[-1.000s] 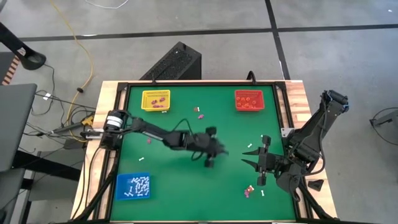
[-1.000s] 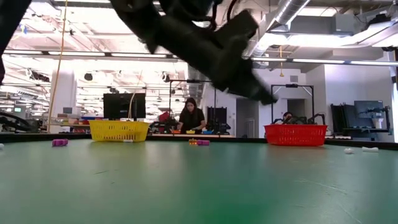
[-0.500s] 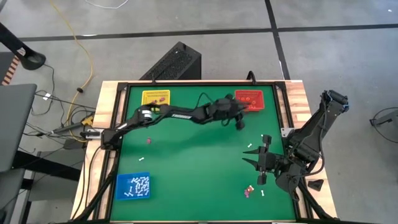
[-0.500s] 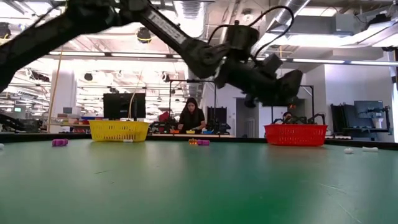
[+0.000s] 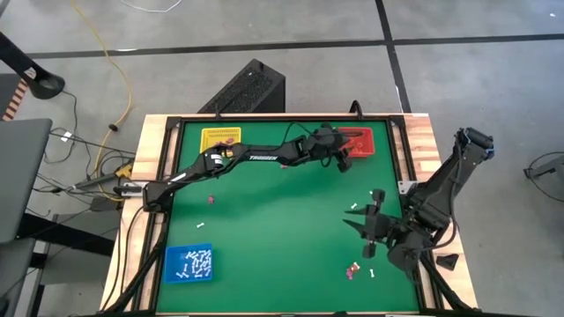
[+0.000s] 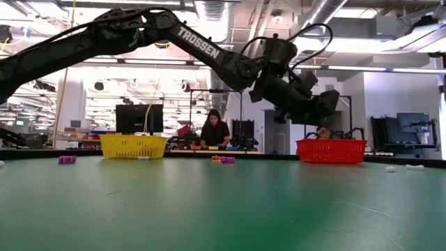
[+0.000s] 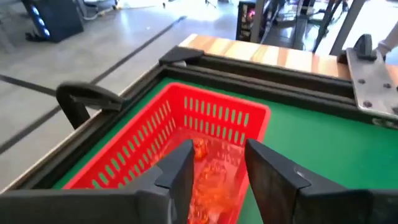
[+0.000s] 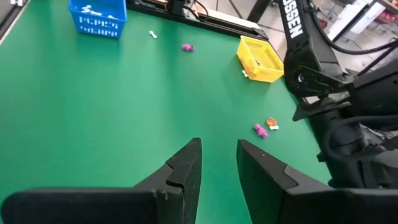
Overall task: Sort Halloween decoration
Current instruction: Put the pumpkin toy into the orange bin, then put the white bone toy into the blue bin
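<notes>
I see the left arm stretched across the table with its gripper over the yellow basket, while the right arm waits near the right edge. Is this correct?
Not quite: the left gripper is over the red basket, not the yellow basket. The left wrist view looks at a slant into the red one, and the high view agrees. The rest holds: the right gripper waits near the right edge.

The floor [image 5: 458, 79] around the table was grey concrete, crossed by dark seams. A yellow cable [image 5: 110, 62] trailed over it toward the table's edge, beside a tangle of black cords [image 5: 66, 141]. A black box-like case [image 5: 247, 88] lay on the floor against the table's far side. Across the room, long ceiling lights [image 6: 125, 63] glowed under exposed ducts [image 6: 327, 10]. A person [image 6: 214, 131] sat at a distant workbench, near a dark monitor [image 6: 139, 118], and the walls looked pale.
</notes>
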Robot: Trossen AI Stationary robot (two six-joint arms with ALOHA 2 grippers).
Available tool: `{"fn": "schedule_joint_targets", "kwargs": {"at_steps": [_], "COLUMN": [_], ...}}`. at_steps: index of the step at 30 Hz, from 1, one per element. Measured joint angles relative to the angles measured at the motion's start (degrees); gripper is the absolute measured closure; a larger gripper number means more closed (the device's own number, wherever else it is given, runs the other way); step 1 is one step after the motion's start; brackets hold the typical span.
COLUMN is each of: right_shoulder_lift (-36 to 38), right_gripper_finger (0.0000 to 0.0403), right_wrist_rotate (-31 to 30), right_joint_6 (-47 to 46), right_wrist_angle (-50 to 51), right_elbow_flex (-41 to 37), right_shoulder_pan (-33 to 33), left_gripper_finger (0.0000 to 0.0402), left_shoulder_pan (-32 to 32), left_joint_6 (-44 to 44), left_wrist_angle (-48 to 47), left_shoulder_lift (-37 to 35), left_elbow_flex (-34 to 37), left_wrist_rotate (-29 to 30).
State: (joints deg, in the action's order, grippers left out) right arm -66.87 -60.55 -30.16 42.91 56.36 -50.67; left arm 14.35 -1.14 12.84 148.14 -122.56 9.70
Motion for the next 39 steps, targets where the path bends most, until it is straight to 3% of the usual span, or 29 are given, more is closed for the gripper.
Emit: {"fn": "schedule_joint_targets", "kwargs": {"at_steps": [7, 12, 16, 20, 24, 27, 30, 34, 37, 39], "right_shoulder_lift": [0.0, 0.0, 0.0, 0.0, 0.0, -0.8, -3.8, -9.8, -14.9, -17.9], "right_gripper_finger": [0.0271, 0.0271, 0.0271, 0.0271, 0.0271, 0.0271, 0.0271, 0.0271, 0.0271, 0.0271], "right_wrist_rotate": [0.1, 0.5, 0.5, 0.5, 3.5, 7.5, 11.4, 21.4, 25.9, 27.4], "right_joint_6": [-0.4, -1.4, -2.6, -7.1, -20.0, -31.0, -40.2, -49.5, -55.6, -59.3], "right_wrist_angle": [-0.1, 0.2, 0.3, 0.7, 3.8, 8.2, 13.6, 18.7, 22.0, 23.4], "right_elbow_flex": [-0.1, -0.1, -0.1, -0.1, -0.1, -0.1, -0.1, -0.1, -0.1, -0.1], "right_shoulder_pan": [2.2, 2.1, 0.7, 0.2, 3.0, 6.6, 10.4, 15.7, 18.5, 19.9], "left_gripper_finger": [0.0218, 0.0206, 0.0205, 0.0205, 0.0205, 0.0205, 0.0205, 0.0205, 0.0205, 0.0205], "left_shoulder_pan": [0.0, -0.5, -1.9, -4.0, -6.3, -8.2, -11.1, -17.0, -23.6, -29.1], "left_joint_6": [0.0, 2.1, 8.5, 11.1, 5.6, -1.3, -5.5, -11.4, -18.1, -20.4], "left_wrist_angle": [-1.4, -11.0, -32.7, -61.9, -90.3, -102.7, -100.2, -88.9, -71.6, -53.6], "left_shoulder_lift": [-0.1, -4.5, -14.0, -23.1, -30.0, -37.3, -47.2, -64.9, -78.9, -87.7], "left_elbow_flex": [0.0, 0.0, 0.0, -0.2, 0.1, 4.5, 15.0, 33.8, 51.0, 63.5], "left_wrist_rotate": [3.9, 4.2, 5.5, 10.3, 11.8, 13.3, 15.9, 16.6, 17.6, 19.1]}}
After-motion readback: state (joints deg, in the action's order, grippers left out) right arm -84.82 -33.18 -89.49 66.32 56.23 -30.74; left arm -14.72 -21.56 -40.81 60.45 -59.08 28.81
